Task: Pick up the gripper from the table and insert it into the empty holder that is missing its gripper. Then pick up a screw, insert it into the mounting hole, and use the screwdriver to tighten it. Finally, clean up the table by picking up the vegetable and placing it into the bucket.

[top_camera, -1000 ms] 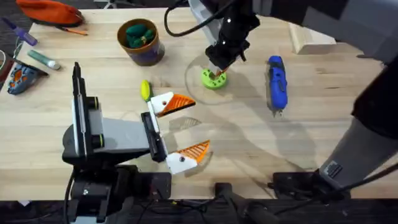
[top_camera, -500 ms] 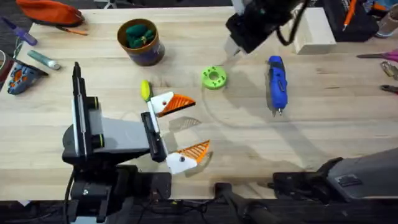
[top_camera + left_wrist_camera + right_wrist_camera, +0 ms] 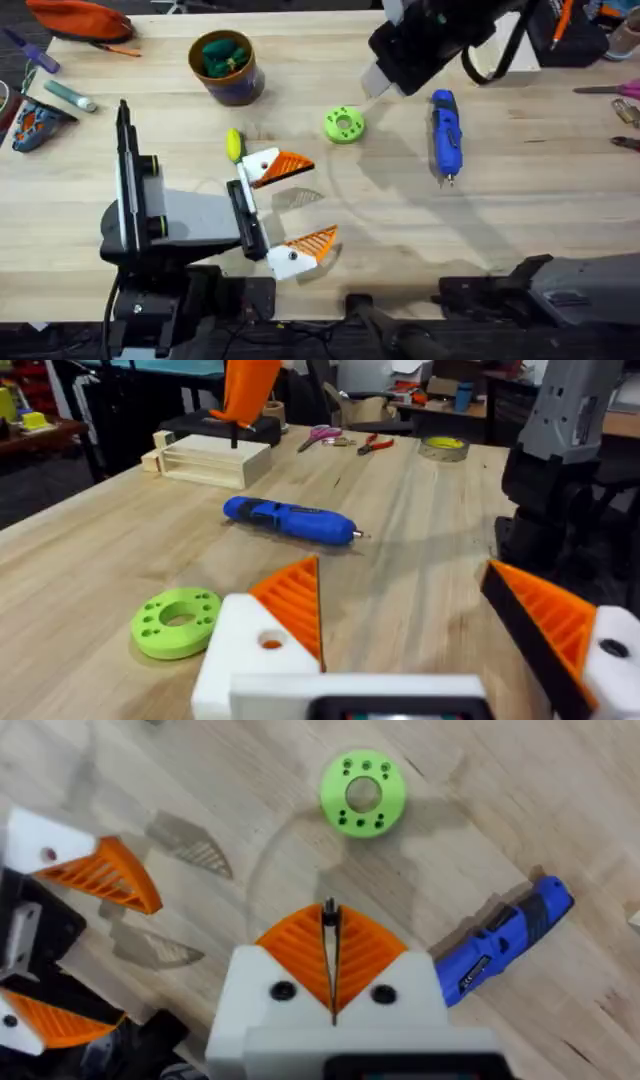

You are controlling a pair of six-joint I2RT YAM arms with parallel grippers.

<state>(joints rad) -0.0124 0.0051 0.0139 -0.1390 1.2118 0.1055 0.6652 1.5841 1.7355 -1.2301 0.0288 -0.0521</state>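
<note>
My right tool (image 3: 331, 960), clenched on a thin screw, hangs above the wooden bench (image 3: 520, 200). Blue pen-shaped screwdriver (image 3: 445, 134) lies just right, long axis near-far. Left tool (image 3: 300, 205) released.

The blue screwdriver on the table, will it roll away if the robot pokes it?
Probably a little. The screwdriver is pen-shaped and lies flat on the bare wooden table, so a sideways push could roll it. It looks like stiff plastic, so it shouldn't bend. Its smooth body might slip in a pincer.
</note>
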